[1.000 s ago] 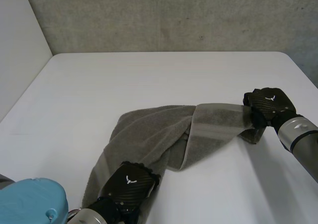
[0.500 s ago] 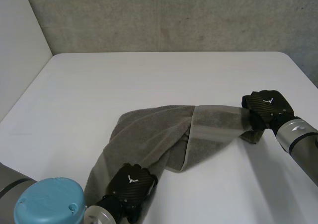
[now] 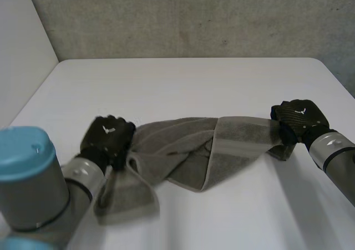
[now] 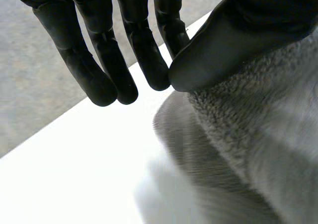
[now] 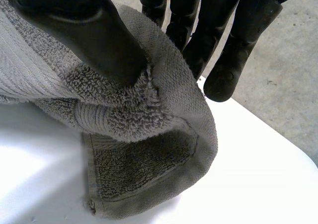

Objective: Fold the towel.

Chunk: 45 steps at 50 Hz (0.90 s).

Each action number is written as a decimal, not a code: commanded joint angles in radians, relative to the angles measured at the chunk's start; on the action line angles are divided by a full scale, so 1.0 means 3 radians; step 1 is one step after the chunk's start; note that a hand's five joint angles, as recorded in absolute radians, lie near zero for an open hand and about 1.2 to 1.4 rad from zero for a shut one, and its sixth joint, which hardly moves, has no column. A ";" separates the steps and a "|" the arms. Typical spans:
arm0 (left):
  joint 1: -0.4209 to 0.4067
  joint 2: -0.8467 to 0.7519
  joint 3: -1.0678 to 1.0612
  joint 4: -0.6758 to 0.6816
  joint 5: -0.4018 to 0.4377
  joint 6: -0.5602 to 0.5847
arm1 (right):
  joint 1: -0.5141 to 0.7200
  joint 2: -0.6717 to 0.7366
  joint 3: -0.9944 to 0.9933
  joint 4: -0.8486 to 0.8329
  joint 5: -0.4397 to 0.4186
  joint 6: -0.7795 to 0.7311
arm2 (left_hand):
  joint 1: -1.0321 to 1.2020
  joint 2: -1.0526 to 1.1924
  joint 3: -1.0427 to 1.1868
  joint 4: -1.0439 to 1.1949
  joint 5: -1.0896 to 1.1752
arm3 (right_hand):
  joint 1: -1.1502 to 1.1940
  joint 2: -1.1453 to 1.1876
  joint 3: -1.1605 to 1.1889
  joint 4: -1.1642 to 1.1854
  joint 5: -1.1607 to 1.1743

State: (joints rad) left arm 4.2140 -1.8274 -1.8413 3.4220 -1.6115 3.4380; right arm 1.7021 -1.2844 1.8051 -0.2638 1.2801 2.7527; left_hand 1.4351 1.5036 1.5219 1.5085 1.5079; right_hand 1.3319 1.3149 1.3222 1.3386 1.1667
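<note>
A grey towel (image 3: 183, 150) lies bunched across the middle of the white table (image 3: 183, 78), stretched between my two hands. My left hand (image 3: 108, 136) is a fist on the towel's left end, and a loose flap (image 3: 125, 197) hangs down below it toward the table's front. In the left wrist view the thumb (image 4: 223, 45) lies against the towel. My right hand (image 3: 297, 117) is shut on the towel's right end. In the right wrist view its thumb (image 5: 94, 35) pinches the folded hem (image 5: 139, 149) against the fingers (image 5: 233, 45).
A grey wall (image 3: 194, 17) runs along the table's far edge and a pale wall (image 3: 22, 50) stands at its left. My left arm, with its light-blue cap (image 3: 22, 150), fills the near left corner. Bare tabletop lies beyond the towel.
My left hand has closed on the towel's near-left end and swung it from the table's front up and to the left, dragging that end along. My right hand has stayed put.
</note>
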 commanded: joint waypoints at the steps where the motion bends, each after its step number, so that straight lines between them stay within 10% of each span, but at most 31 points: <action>1: 0.0271 -0.0582 0.0365 0.0027 0.0074 0.0454 | 0.0027 -0.0004 0.0001 0.0000 0.0018 0.0018 | -0.0130 -0.0358 -0.0419 -0.0374 -0.0954 | 0.0003 0.0059 0.0035 -0.0020 -0.0029; 18: 0.0823 -0.0663 0.0554 0.0021 0.0074 0.0505 | 0.0048 0.0053 -0.0009 -0.0016 0.0095 0.0033 | -0.0130 -0.0358 -0.0419 -0.0374 -0.0954 | 0.0003 0.0059 0.0035 -0.0020 -0.0029; 22: 0.0803 -0.0327 0.0498 -0.0060 0.0105 0.0128 | 0.0048 0.0088 0.0001 -0.0010 0.0100 0.0033 | -0.3709 -0.3937 -0.3998 -0.3954 -0.4534 | 0.0003 0.0059 0.0035 -0.0020 -0.0029; 32: 0.0537 0.0639 0.0186 -0.0234 0.0289 -0.0711 | 0.0058 0.0093 0.0032 -0.0005 0.0095 0.0023 | -0.3837 -0.4065 -0.4126 -0.4082 -0.4662 | 0.0003 0.0059 0.0035 -0.0020 -0.0029; 45: 0.0102 0.0498 -0.0055 -0.0244 0.0238 -0.0773 | 0.0068 0.0093 0.0052 0.0000 0.0100 -0.0002 | -0.3720 -0.3948 -0.4009 -0.3965 -0.4545 | 0.0003 0.0059 0.0035 -0.0020 -0.0029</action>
State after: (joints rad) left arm 4.3002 -1.6112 -1.8472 3.3495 -1.5248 3.1990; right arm 1.7215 -1.2562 1.8187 -0.2639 1.3086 2.7540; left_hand 0.3711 0.3718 0.3579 0.3710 0.3406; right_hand 1.3318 1.3149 1.3221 1.3386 1.1667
